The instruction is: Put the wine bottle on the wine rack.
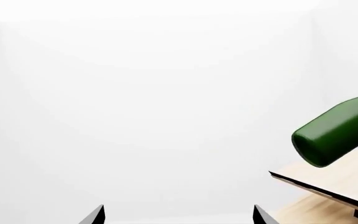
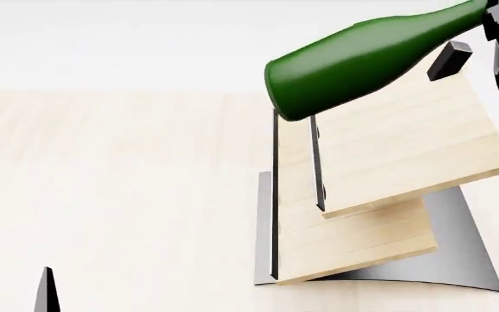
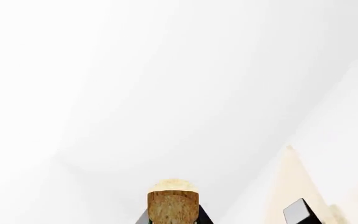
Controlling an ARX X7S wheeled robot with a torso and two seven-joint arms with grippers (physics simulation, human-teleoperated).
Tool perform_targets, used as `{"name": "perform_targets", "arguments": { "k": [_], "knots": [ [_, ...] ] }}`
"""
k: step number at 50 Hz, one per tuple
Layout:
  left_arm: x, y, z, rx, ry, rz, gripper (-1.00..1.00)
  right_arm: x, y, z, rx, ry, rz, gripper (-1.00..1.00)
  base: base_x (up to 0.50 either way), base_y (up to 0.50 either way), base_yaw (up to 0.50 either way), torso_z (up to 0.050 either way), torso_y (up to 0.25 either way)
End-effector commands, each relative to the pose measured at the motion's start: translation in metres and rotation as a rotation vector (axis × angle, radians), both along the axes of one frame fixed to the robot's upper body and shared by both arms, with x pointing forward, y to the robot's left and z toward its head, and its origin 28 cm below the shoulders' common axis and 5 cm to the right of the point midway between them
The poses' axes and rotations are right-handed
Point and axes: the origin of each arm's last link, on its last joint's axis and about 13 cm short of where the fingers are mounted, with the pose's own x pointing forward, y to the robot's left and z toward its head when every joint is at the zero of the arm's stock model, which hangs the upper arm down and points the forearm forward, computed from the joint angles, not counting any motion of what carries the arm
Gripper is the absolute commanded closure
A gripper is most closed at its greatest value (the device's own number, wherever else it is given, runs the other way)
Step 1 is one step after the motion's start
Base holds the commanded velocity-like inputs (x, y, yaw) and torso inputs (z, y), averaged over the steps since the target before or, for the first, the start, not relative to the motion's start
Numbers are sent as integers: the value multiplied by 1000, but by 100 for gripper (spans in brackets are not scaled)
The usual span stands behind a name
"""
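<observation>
while gripped, wine bottle [image 2: 362, 55] hangs tilted.

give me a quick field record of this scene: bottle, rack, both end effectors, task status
wine bottle: dark green, tilted nearly flat, in the air above the rack, base toward the robot's left
wine rack: slanted light-wood panels, black dividers, curved grey base, on the table
right end effector: shut on the bottle at its cork end
left end effector: open, holding nothing, apart from the bottle
task status: bottle not yet resting on the rack
</observation>
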Motion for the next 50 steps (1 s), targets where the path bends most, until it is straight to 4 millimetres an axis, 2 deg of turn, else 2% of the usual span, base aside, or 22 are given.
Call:
{"name": "perform_targets", "arguments": {
  "k": [1,15,34,50],
  "knots": [
    [1,0,-1,2,2,0,-100,-1,-15,1,20,-3,-8,100,0,0,0,0,0],
    [0,0,0,1,1,0,-100,3,-28,-8,42,60,88,100,0,0,0,1,1],
    [1,0,-2,3,4,-1,-100,-3,-46,-13,129,48,90,100,0,0,0,0,1],
    [1,-1,-3,5,7,-4,-100,-8,-50,-13,140,42,86,100,0,0,0,0,1]
  ]
}}
